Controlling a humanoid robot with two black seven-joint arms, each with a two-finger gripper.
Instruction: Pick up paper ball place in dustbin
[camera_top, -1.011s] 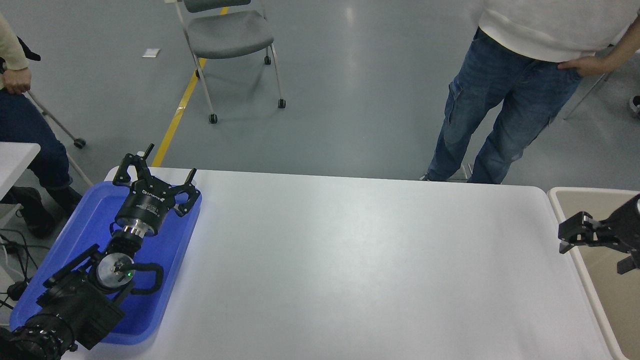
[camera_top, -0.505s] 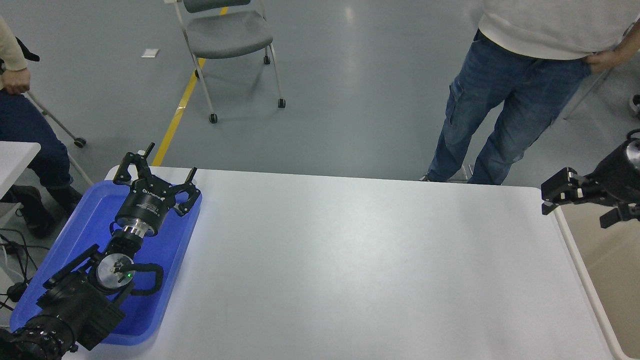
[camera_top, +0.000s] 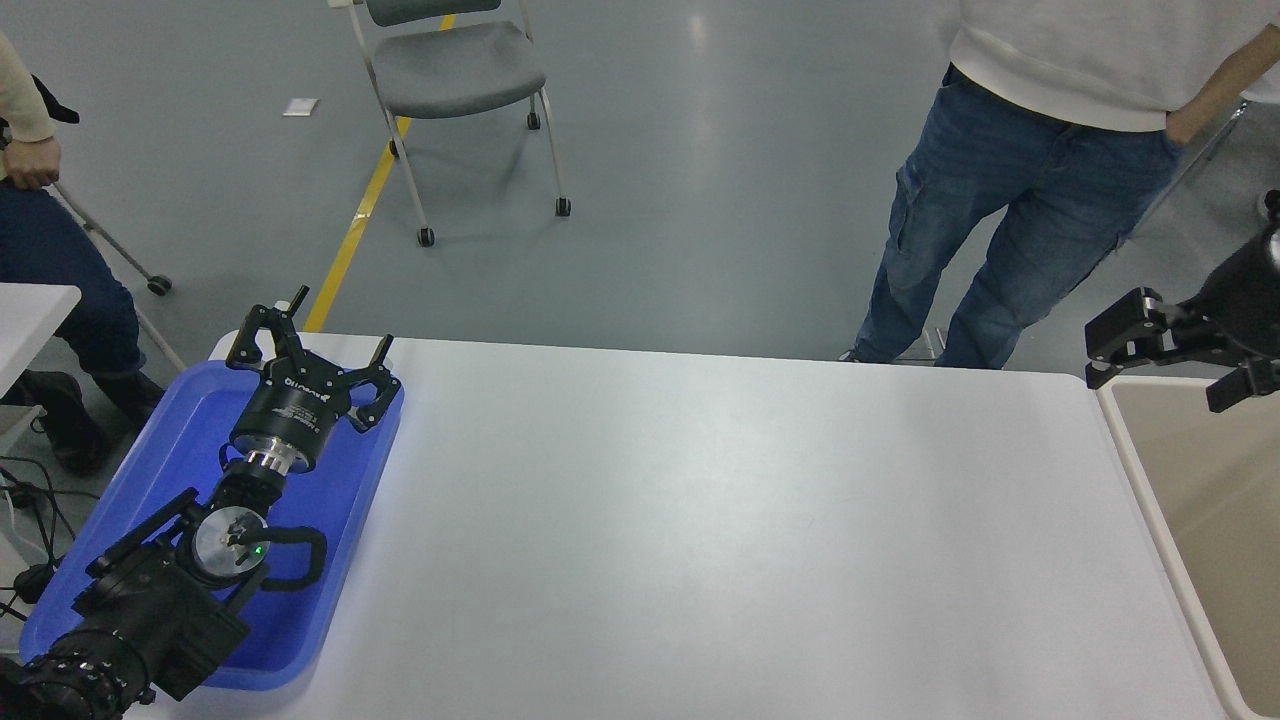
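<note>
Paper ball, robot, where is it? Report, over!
Left claw open, parked over flat blue plastic tray. Right claw open, holding nothing, above far corner of large beige plastic dustbin. Paper ball not in sight. Nothing in the way.

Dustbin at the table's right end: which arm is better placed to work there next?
Right. The right claw hangs open at the dustbin's far corner, holding nothing; the left claw sits over the blue tray at the opposite end.

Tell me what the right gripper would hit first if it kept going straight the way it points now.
Probably the dustbin or the table beside it. The right gripper hangs open above the dustbin's far corner, pointing almost straight down. That line looks free, though where it ends is unclear.
</note>
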